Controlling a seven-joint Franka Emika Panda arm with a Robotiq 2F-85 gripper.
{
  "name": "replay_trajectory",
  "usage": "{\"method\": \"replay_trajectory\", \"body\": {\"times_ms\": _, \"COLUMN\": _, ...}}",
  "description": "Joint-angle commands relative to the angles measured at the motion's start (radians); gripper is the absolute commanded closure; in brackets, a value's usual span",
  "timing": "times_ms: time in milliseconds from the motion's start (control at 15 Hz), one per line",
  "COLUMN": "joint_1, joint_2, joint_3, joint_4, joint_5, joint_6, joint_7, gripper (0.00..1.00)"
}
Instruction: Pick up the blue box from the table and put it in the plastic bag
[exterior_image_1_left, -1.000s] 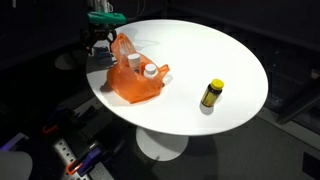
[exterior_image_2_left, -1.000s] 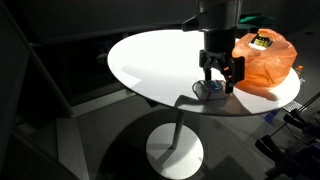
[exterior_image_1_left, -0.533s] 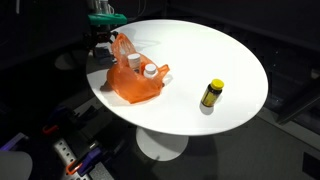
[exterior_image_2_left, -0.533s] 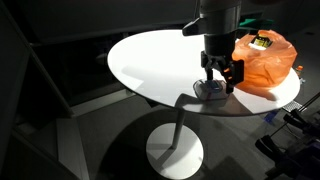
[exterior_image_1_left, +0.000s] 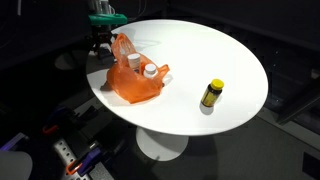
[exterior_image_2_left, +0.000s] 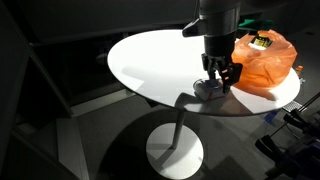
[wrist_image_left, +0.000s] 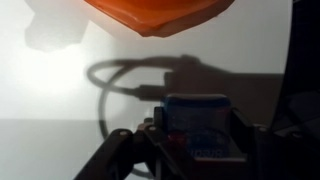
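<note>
The box (wrist_image_left: 200, 120) lies flat on the bench (exterior_image_1_left: 225, 50), just beside the bag (exterior_image_2_left: 265, 62), on the side of the bag away from the bottle (exterior_image_1_left: 211, 94). The tool (exterior_image_2_left: 220, 84) is down over it. In the wrist view its two fingers stand against the box's opposite sides, so it looks clamped on the box, which is not yet lifted off the bench.

The box looks like a small carton: light, stiff enough to hold its shape, and likely to dent under a hard squeeze. Its faces look smooth, so a hold low on the two side walls and centred along their length should keep it from twisting or slipping. The bag is thin and limp, and its mouth may sag when the box comes over it.

The paler top of the box carries some print, but it is too blurred to read. No brand or writing can be made out on the bottle or on the things inside the bag.
</note>
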Motion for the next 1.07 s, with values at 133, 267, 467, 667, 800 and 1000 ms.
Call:
{"method": "replay_trajectory", "body": {"times_ms": 133, "joint_1": -0.038, "joint_2": -0.067, "joint_3": -0.011, "joint_4": 0.004, "joint_5": -0.006, "joint_6": 0.02, "joint_7": 0.023, "gripper": 0.6}}
{"method": "replay_trajectory", "body": {"times_ms": 267, "joint_1": -0.061, "joint_2": -0.111, "joint_3": -0.018, "joint_4": 0.001, "joint_5": 0.007, "joint_6": 0.036, "joint_7": 0.012, "gripper": 0.6}}
{"method": "replay_trajectory", "body": {"times_ms": 467, "joint_1": -0.098, "joint_2": -0.196, "joint_3": -0.032, "joint_4": -0.009, "joint_5": 0.022, "joint_6": 0.059, "joint_7": 0.004, "gripper": 0.6}}
{"method": "replay_trajectory", "body": {"times_ms": 667, "joint_1": -0.126, "joint_2": -0.281, "joint_3": -0.058, "joint_4": -0.023, "joint_5": 0.034, "joint_6": 0.083, "joint_7": 0.002, "gripper": 0.6}}
{"method": "replay_trajectory", "body": {"times_ms": 800, "joint_1": -0.139, "joint_2": -0.327, "joint_3": -0.079, "joint_4": -0.032, "joint_5": 0.042, "joint_6": 0.095, "joint_7": 0.002, "gripper": 0.6}}
{"method": "replay_trajectory", "body": {"times_ms": 1000, "joint_1": -0.159, "joint_2": -0.398, "joint_3": -0.121, "joint_4": -0.069, "joint_5": 0.048, "joint_6": 0.126, "joint_7": 0.005, "gripper": 0.6}}
